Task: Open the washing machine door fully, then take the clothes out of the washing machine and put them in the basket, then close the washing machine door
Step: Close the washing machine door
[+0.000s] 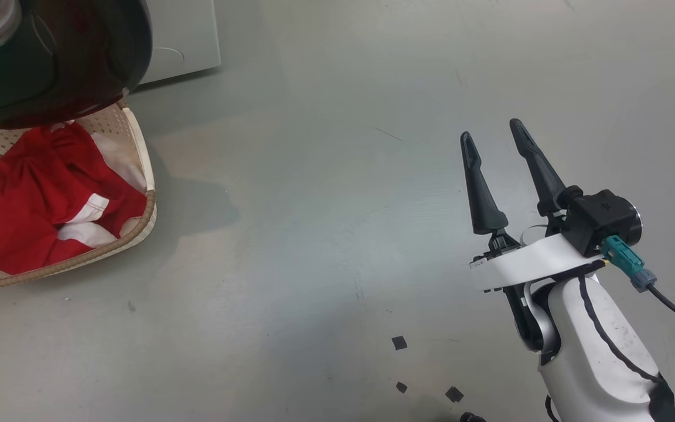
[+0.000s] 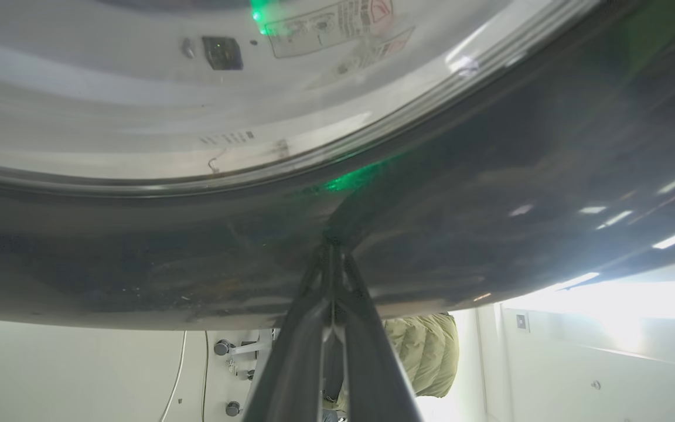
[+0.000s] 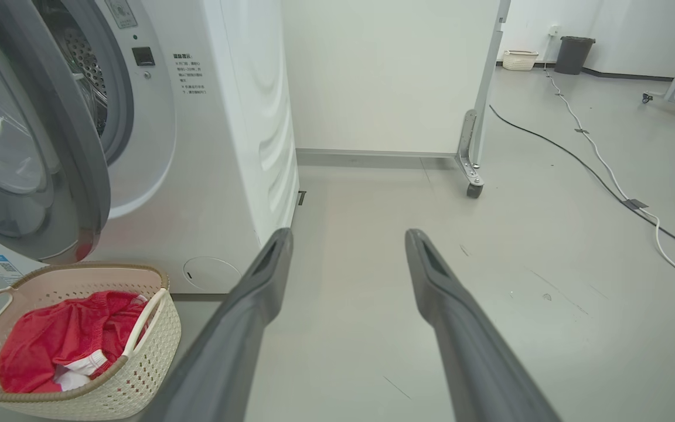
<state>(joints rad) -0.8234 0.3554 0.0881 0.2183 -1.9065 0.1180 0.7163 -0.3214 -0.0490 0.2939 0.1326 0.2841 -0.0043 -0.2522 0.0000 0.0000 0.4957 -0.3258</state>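
Left wrist view shows our left tool [image 2: 333, 249] with its two fingers pressed together, nothing between them, tips seemingly touching the glossy black ring of the washing machine door [image 2: 490, 205]; in the head view our right tool [image 1: 491, 132] hangs over the grey floor [image 1: 326, 234], fingers spread wide and holding nothing, well apart from the basket [image 1: 138, 146]; the clothes [image 1: 38, 199] lie heaped inside the basket, red with white panels; the door stands ajar, its lower edge above the basket's far end; the basket sits on the floor just in front of the washing machine [image 3: 226, 146].
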